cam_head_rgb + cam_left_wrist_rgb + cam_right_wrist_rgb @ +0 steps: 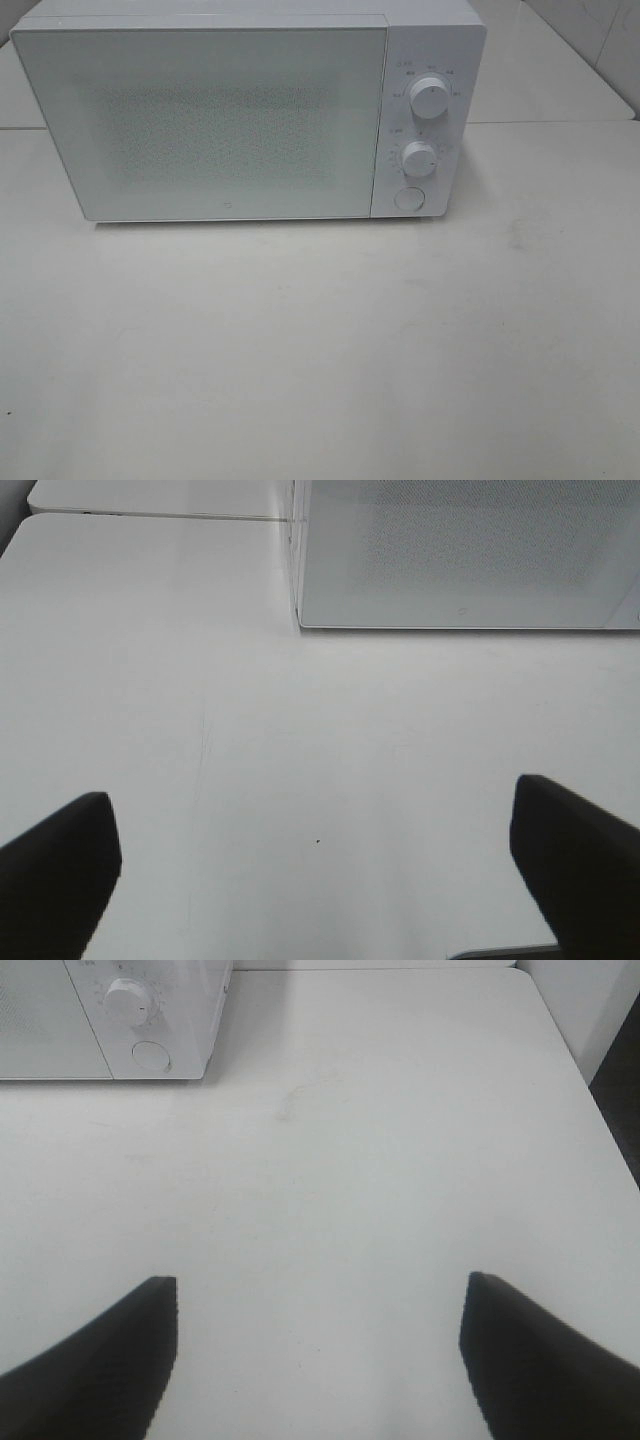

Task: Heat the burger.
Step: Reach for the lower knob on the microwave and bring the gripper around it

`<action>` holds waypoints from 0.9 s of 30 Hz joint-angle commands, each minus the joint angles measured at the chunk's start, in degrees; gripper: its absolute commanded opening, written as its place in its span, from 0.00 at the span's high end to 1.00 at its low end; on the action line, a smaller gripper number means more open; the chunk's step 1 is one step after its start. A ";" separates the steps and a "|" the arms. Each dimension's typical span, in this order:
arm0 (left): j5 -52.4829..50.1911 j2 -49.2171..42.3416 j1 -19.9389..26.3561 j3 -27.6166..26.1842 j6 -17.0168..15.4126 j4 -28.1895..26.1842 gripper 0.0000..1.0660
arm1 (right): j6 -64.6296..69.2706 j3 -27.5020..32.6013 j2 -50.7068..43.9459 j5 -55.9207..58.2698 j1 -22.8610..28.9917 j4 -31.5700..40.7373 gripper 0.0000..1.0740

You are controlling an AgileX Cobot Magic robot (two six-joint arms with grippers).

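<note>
At the back of a plain white table (pixel 320 360): boxy white microwave oven (pixel 215 120), speckled frosted door shut. Its control panel carries two round white dials (pixel 429 101), one above the other, and a round push-button (pixel 408 198) beneath. Left gripper (pixel 312 815): black jaws wide apart, over the tabletop. Right gripper (pixel 320 1285): likewise. Burger: visible in no view; its place cannot be told.

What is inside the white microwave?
The microwave has its door shut, and the speckled window shows only pale grey. Whatever is inside is hidden, so I cannot tell.
</note>
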 commanded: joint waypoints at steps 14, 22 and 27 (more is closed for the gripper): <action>-0.52 -1.55 0.11 0.17 -0.06 -0.46 0.08 | 0.29 -0.06 -0.97 -0.17 -0.23 0.00 0.29; -0.52 -1.55 0.11 0.17 -0.06 -0.46 0.08 | 0.29 -0.06 -0.97 -0.17 -0.23 0.00 0.29; -0.52 -1.55 0.11 0.17 -0.06 -0.46 0.08 | 0.29 -0.06 -0.97 -0.17 -0.23 0.00 0.29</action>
